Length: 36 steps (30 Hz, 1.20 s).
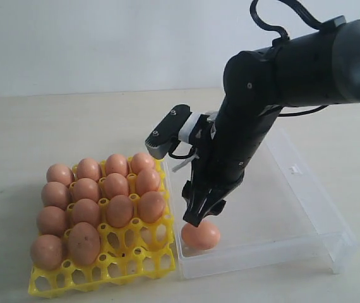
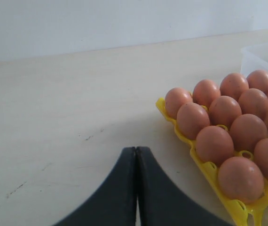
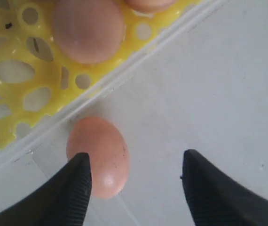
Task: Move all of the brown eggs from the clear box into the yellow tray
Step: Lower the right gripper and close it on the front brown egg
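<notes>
One brown egg [image 1: 200, 235] [image 3: 98, 155] lies in the near left corner of the clear box [image 1: 294, 208] [image 3: 209, 94], close to the wall beside the yellow tray [image 1: 104, 271] [image 3: 11, 70]. My right gripper [image 1: 203, 214] [image 3: 136, 157] hangs open just above it; the egg sits off-centre, towards one finger [image 3: 75, 188], not gripped. Several brown eggs [image 1: 98, 189] [image 2: 237, 132] fill cups of the tray [image 2: 204, 167]. My left gripper [image 2: 136, 150] is shut on nothing, over bare table beside the tray, and does not show in the exterior view.
The tray's front row of cups and the front end of its right column stand open, with pointed posts between them. The box has low clear walls and a small clasp tab [image 1: 292, 169] on its right side. A corner of the box [image 2: 261, 54] shows behind the tray.
</notes>
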Available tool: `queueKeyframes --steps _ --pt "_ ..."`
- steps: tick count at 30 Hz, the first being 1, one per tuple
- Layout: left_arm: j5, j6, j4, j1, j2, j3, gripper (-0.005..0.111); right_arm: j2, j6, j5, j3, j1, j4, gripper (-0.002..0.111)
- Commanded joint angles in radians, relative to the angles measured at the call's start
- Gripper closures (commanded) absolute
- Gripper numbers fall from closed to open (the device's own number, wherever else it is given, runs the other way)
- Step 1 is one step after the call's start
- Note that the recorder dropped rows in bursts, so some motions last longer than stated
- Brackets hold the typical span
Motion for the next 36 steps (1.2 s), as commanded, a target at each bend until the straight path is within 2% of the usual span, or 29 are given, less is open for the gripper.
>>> queueKeyframes --steps 1,26,29,36 --pt "-0.01 -0.003 -0.001 -0.004 -0.006 -0.004 0.107 0.018 -0.009 -0.029 -0.007 0.024 -0.004 0.048" --pt "-0.01 -0.003 -0.001 -0.004 -0.006 -0.004 0.107 0.07 -0.027 -0.012 -0.006 0.048 0.019 0.049" --pt "-0.01 -0.003 -0.001 -0.004 -0.006 -0.004 0.107 0.083 -0.008 -0.025 -0.006 0.052 0.007 0.041" --pt "-0.01 -0.003 -0.001 -0.004 -0.006 -0.004 0.107 0.113 -0.001 -0.049 -0.006 0.054 0.008 0.041"
